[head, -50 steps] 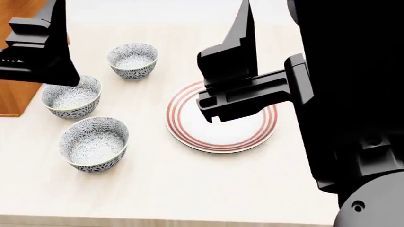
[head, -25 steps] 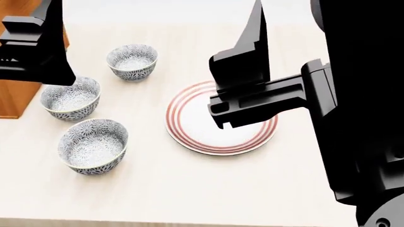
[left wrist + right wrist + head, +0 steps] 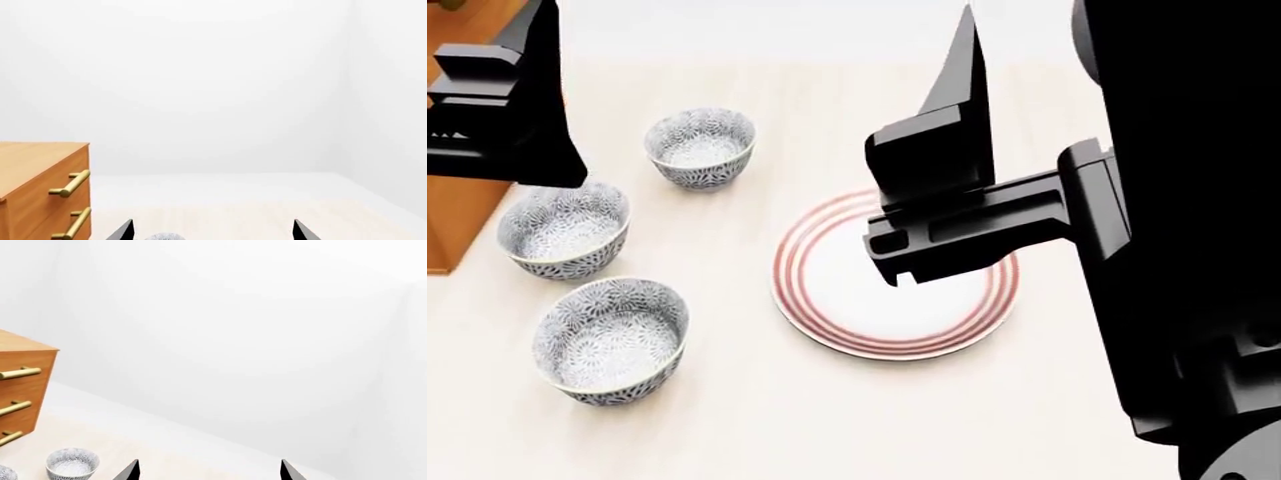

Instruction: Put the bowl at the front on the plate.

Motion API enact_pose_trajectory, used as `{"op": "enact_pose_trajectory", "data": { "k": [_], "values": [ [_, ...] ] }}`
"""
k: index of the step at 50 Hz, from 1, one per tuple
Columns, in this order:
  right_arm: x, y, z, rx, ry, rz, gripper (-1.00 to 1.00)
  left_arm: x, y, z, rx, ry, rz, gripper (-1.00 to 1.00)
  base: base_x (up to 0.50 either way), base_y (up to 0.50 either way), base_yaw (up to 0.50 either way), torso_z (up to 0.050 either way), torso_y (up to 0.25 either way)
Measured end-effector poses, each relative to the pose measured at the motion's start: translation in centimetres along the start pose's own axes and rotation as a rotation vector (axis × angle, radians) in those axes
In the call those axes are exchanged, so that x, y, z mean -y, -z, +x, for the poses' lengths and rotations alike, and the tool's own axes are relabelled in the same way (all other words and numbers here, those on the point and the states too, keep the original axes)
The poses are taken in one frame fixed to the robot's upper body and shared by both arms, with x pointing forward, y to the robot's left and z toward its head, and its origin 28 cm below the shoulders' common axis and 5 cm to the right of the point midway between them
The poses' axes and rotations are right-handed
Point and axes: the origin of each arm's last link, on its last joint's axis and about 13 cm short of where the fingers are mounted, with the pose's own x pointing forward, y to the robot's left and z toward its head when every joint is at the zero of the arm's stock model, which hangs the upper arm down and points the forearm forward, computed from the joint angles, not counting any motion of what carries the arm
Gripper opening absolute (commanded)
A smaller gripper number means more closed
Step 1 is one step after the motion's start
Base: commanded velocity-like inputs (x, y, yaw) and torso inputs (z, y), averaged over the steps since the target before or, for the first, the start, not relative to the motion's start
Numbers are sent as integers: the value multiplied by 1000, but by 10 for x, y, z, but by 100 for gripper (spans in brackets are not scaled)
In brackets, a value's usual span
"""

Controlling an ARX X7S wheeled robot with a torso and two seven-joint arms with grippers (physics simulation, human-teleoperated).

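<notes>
Three patterned bowls are lined up left; the bowl (image 3: 610, 338) nearest sits untouched, well apart from the plate (image 3: 827, 310). Nothing is held (both grippers' fingers spread wide). Approach stage: the left gripper (image 3: 211, 231) must be lowered over it.

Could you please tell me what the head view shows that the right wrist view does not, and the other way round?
Only the head view shows the plate, the front bowl, still on the table, and both arms. Only the right wrist view shows the dresser's brass drawer handles and the white back wall. Both show the far bowl and the table; a second bowl's edge just enters the wrist view. The right gripper appears there only as two spread fingertips, holding nothing.
</notes>
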Motion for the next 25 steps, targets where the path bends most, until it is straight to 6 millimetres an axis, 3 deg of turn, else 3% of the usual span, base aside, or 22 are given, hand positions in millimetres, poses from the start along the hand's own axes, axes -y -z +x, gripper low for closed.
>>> {"op": "enact_pose_trajectory", "data": {
  "k": [25],
  "values": [
    [1, 0, 0, 0, 5, -3, 100, 0, 1, 0, -1, -1, 1, 100, 125, 0, 0, 0, 0]
  ]
}}
